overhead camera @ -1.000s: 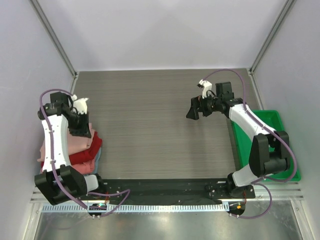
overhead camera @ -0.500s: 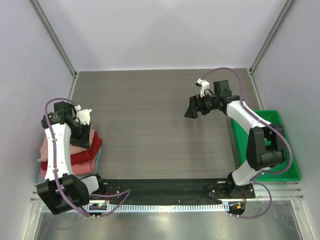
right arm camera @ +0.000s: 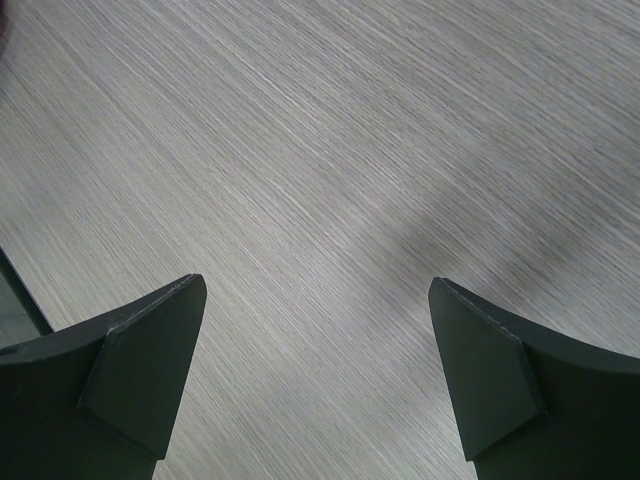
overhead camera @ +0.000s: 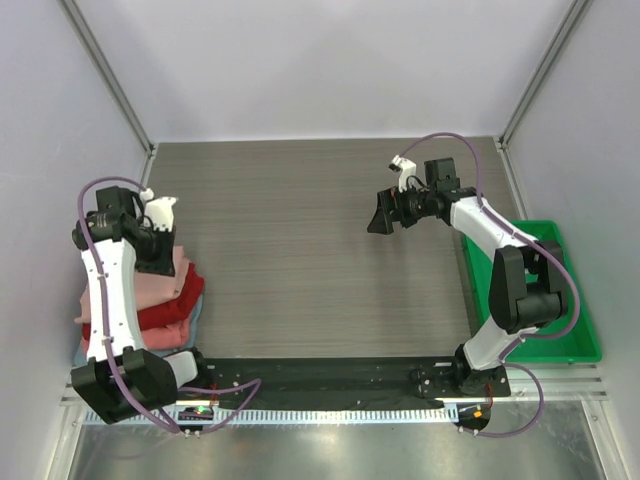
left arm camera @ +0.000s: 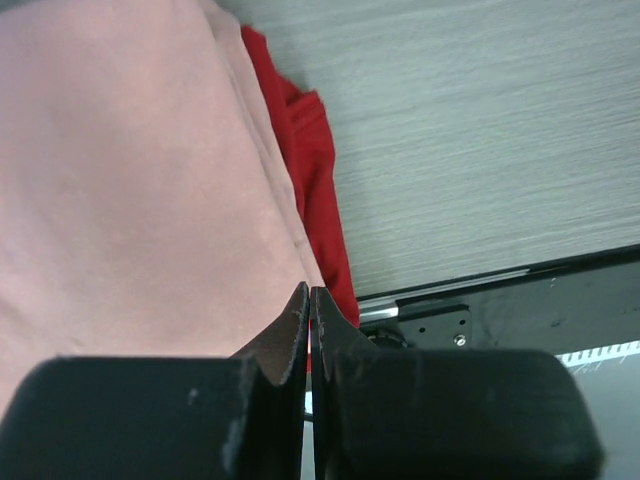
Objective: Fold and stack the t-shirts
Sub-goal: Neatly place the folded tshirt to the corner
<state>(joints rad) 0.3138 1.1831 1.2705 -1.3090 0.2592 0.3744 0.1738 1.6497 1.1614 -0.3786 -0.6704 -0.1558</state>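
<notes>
At about 8 o'clock on the table (overhead camera: 300, 250), against its left edge, lies the pile of folded t-shirts. A pale pink shirt (overhead camera: 165, 285) is on top, and a red shirt (overhead camera: 185, 305) sticks out from under it toward 3 o'clock. The left gripper (overhead camera: 160, 266) hangs over the pink shirt. In the wrist view its two fingers (left arm camera: 290, 330) are pressed flat together with nothing between them, and their tips sit well above the pink cloth near its red-edged border. They do not touch the cloth.

At about 2 o'clock the right gripper (overhead camera: 380, 214) is above bare tabletop, its fingers (right arm camera: 150, 350) spread wide apart and holding nothing. A green tray (overhead camera: 585, 320) sits at 4 o'clock beside the table's right edge.
</notes>
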